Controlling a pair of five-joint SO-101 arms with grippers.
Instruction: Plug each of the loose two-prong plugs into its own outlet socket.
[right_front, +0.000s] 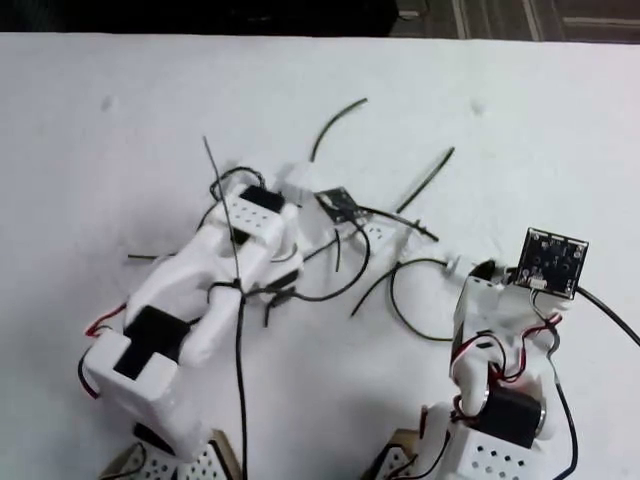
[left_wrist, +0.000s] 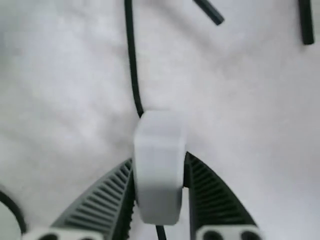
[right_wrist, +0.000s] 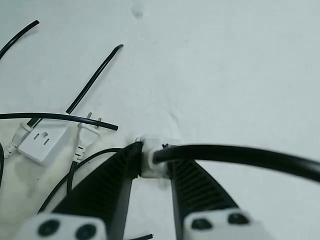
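Observation:
My left gripper (left_wrist: 160, 163) is shut on a white outlet block (left_wrist: 159, 172) with a black cord (left_wrist: 132, 60) running from its far end; in the high view it (right_front: 298, 186) is at the table's middle. The right gripper (right_wrist: 155, 151) is shut on a small white plug (right_wrist: 150, 162) whose thick black cord (right_wrist: 240, 157) runs off to the side; in the high view it (right_front: 470, 268) sits right of centre. Beyond it a white outlet socket (right_wrist: 42, 141) lies flat on the table. A loose two-prong plug (right_wrist: 85, 135) lies beside that socket, prongs pointing away.
Several thin black cords (right_front: 335, 120) curl over the white table (right_front: 120, 120) between and beyond the arms. One cord (right_wrist: 60, 117) crosses above the socket and the loose plug. Open table lies at the far left and far right.

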